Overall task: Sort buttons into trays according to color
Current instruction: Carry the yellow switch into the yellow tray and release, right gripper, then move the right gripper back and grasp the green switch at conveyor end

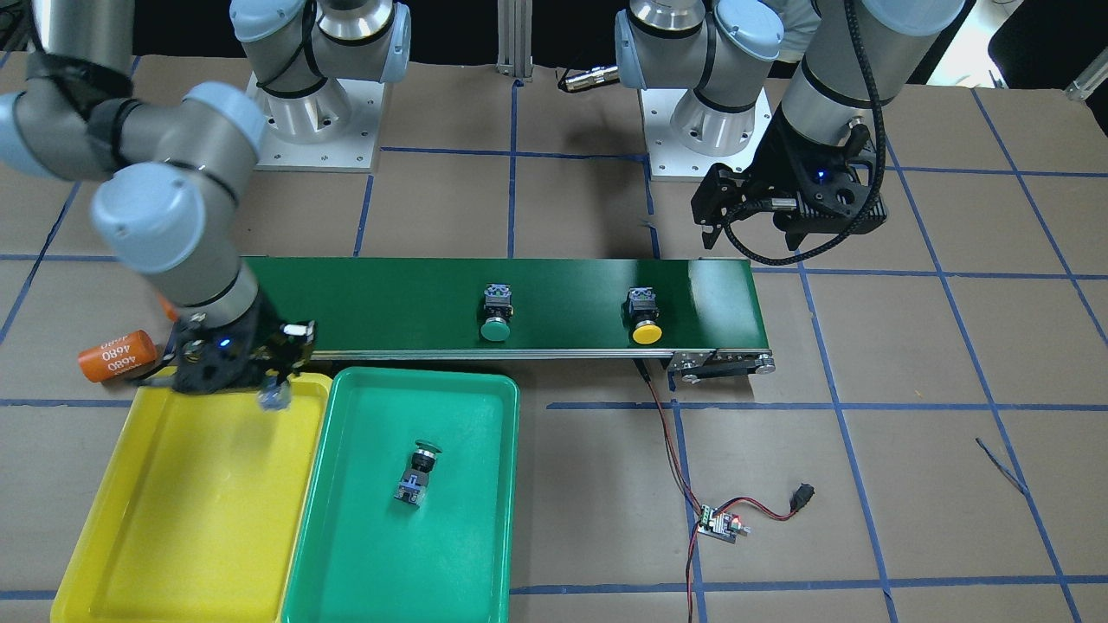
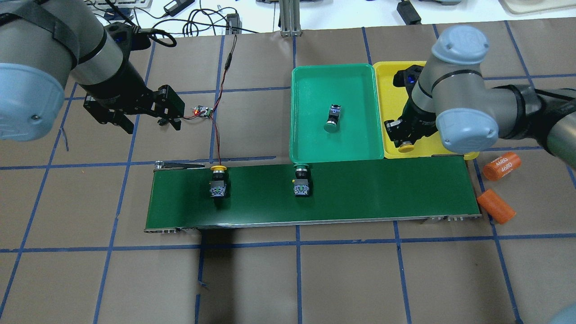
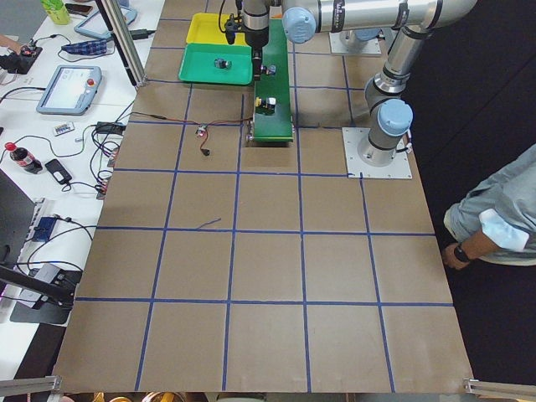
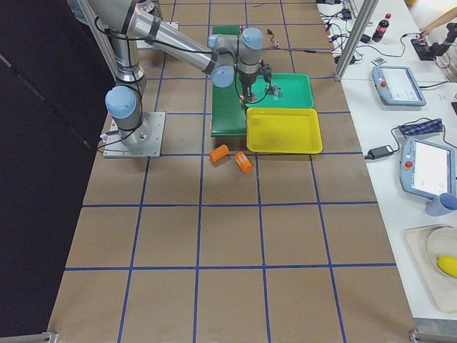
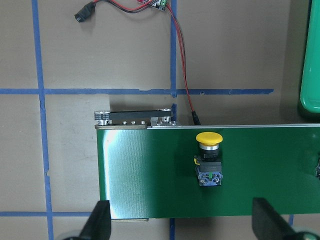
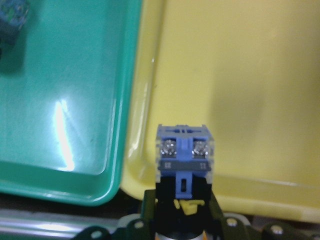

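Yellow button [image 6: 184,155] clamped in right gripper [image 6: 182,201] over yellow tray [image 1: 190,519] — left gripper [image 5: 183,223] spread, empty.

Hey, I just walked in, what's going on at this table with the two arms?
The robot is sorting buttons by color. The right gripper is shut on a yellow button over the yellow tray, not yet released. One green button lies in the green tray. A second yellow button and a second green button sit on the belt. The left gripper hangs open by the belt's end, holding nothing.
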`<state>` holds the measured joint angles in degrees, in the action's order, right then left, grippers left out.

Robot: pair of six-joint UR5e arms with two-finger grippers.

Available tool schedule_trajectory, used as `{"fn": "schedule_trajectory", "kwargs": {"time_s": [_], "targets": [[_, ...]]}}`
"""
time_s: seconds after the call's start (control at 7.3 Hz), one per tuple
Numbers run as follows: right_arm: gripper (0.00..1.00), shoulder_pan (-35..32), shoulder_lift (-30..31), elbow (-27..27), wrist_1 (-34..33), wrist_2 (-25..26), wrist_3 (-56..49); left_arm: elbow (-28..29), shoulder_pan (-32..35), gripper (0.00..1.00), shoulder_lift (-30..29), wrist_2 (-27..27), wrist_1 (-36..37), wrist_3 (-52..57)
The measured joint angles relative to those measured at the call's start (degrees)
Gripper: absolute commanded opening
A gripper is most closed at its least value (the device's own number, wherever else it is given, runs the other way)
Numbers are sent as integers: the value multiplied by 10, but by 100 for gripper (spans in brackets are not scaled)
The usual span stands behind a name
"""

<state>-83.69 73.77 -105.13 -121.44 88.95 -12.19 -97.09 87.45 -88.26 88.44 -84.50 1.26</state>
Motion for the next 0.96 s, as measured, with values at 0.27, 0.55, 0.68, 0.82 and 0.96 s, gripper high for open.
{"fn": "schedule_trajectory", "kwargs": {"time_s": [0.27,0.55,0.68,0.82,0.96], "targets": [[65,47,-69,67,0,0,-85,-1,0,100,0,0,-1,0],[98,75,-100,79,-3,-6,-127,-1,-3,100,-1,2,-3,3],[100,79,-103,78,-2,-7,-129,0,-3,100,-1,2,-3,6],[100,80,-100,75,2,-8,-128,0,-3,100,-1,2,-3,8],[100,79,-92,68,4,-8,-126,0,-3,100,-1,2,-3,9]]}}
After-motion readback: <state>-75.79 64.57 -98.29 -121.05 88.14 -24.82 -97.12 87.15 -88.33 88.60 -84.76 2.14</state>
